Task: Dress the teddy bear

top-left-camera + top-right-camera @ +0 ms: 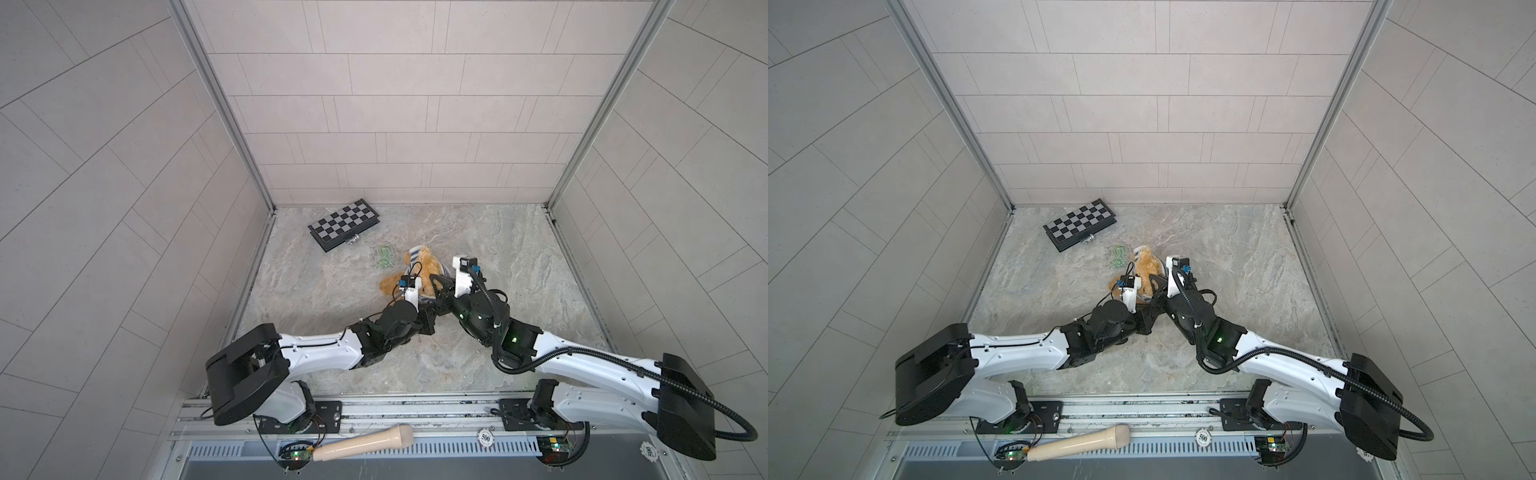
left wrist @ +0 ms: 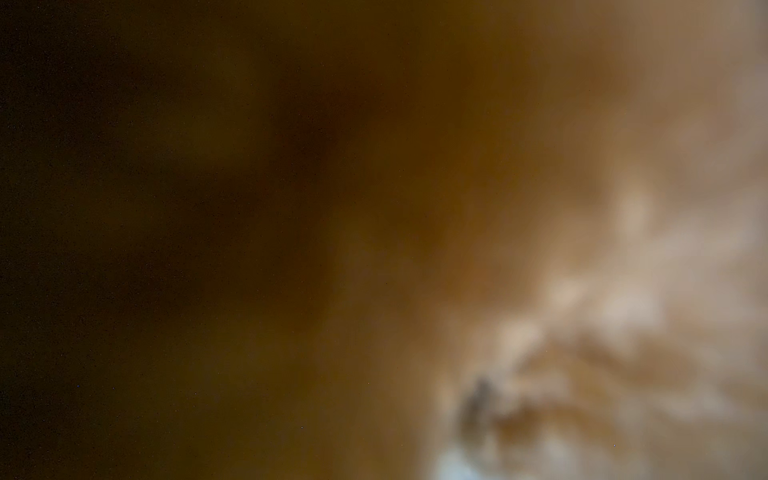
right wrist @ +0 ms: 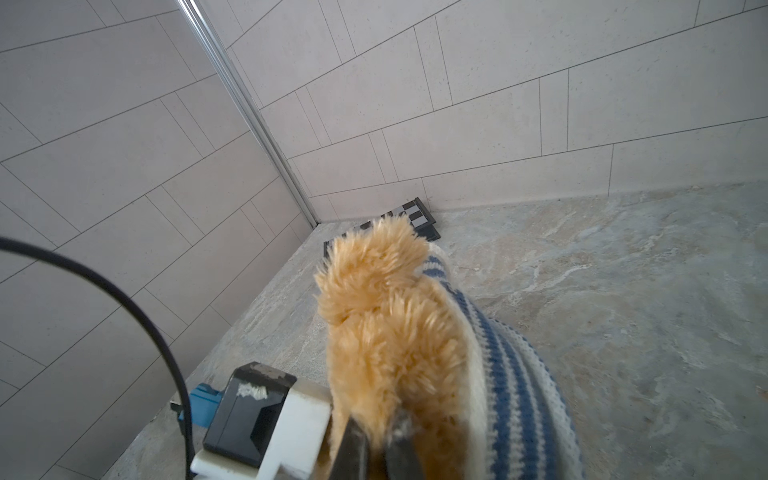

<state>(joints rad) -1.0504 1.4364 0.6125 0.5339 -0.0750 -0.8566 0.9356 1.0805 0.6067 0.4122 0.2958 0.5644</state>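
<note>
The teddy bear (image 1: 426, 264) is found near the middle of the marble-patterned tabletop (image 1: 519, 270), in front of the folded chessboard (image 1: 344, 224) and just beside a small green-patterned item (image 1: 384, 257) that is too small to be identified. In both top views the bear is flanked closely by the two wrists, the left arm's on its near-left and the right arm's on its near-right. A blue-and-white striped knit sweater (image 3: 507, 374) is seen lying against one side of the bear's golden-brown fur in the right wrist view. A striped end of it is noted at the bear's far side in a top view (image 1: 414, 253). The right gripper (image 3: 380, 444) is observed with its jaws drawn to a narrow gap and sunk into the fur. Whether fur or knit edge is pinched cannot be determined. The left gripper (image 1: 420, 296) is largely hidden beneath its own camera mount in both top views. Its jaws are recorded as closed, but what is caught between them cannot be told. The left wrist view is filled by an out-of-focus golden-brown surface, and nothing further can be resolved there. On the front rail, well apart from the bear, a pale wooden handle (image 1: 365, 442) and a poker chip marked 500 (image 1: 485, 436) are noted.
</note>
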